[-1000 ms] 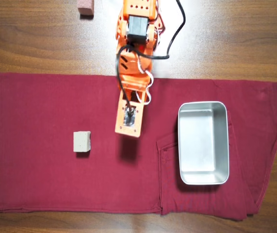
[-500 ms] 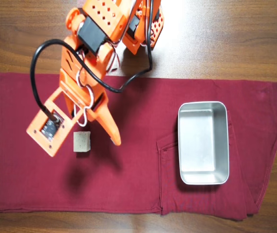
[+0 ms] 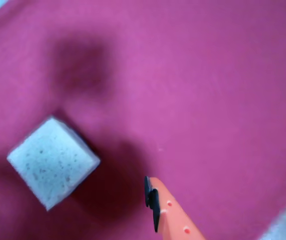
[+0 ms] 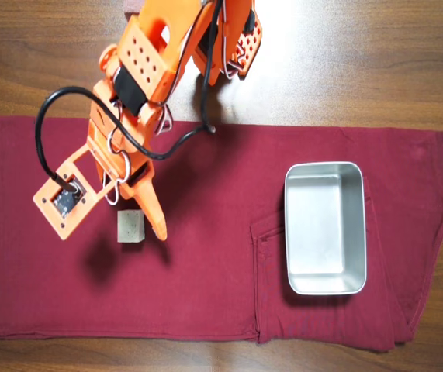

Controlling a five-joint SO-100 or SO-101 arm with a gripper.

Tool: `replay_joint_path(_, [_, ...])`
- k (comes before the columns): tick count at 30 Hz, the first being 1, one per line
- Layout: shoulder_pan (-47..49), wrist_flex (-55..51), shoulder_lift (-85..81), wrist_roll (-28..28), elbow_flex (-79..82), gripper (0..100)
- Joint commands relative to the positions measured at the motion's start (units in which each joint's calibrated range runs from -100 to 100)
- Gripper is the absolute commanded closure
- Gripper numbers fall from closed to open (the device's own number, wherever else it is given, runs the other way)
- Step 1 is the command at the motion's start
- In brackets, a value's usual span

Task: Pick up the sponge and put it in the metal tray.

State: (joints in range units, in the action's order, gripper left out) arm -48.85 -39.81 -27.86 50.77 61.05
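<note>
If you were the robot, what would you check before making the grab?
1. Sponge lying free on the red cloth: ok.
2. End effector open: ok, going by the overhead view.
3. One finger beside the sponge: ok. The second finger's place: cannot tell.
4. Sponge squarely between the fingers: cannot tell.
5. Metal tray empty and unobstructed: ok.
6. Black cable clear of the sponge: ok.
</note>
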Motion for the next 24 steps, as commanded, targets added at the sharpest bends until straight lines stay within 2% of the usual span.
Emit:
replay_joint_path(1, [0.77, 6.20, 4.74, -0.20, -1.01, 37])
replay_joint_path(9, [4.71, 19.85, 17.52, -1.17, -1.83, 47])
replay_joint_path(17, [5.57, 25.01, 22.76, -1.47, -4.20, 50])
replay_joint_path(20, [5.86, 25.38, 22.94, -3.08, -4.11, 76])
replay_joint_path(22, [7.11, 27.32, 22.94, -5.81, -3.47, 86])
replay_joint_path(23, [7.87, 29.72, 23.12, -6.69, -3.02, 100])
replay_joint_path(24, [8.74, 31.84, 23.29, -6.79, -2.93, 100])
